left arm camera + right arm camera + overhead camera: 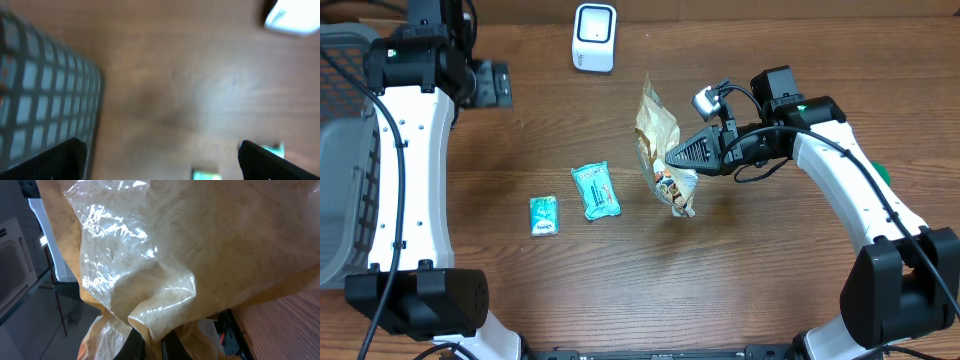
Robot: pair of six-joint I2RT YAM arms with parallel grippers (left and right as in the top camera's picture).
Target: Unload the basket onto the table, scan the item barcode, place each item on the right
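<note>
The right claw (672, 157) is shut tight on a crinkly tan snack bag (658, 140), pinching it at its lower half and holding it, as far as the overhead view shows, up off the tabletop (750, 270). In the right wrist view the glossy film fills almost the whole picture, with the claw's fingers just showing beneath it. The bag sits over the middle of the work area, near but clearly apart from the white device (594, 38) at the far edge, which I take to be the scanner. So the pick-up looks done; what is left, as I judge it, is to carry the bag to that device and turn it until the barcode faces it. No barcode shows in any view, so I cannot tell which face carries it. The left claw (496, 85) stands wide open and empty over bare wood, beside the wire basket (340, 150). Two teal packets (595, 190) lie flat on the tabletop, not yet handled
</note>
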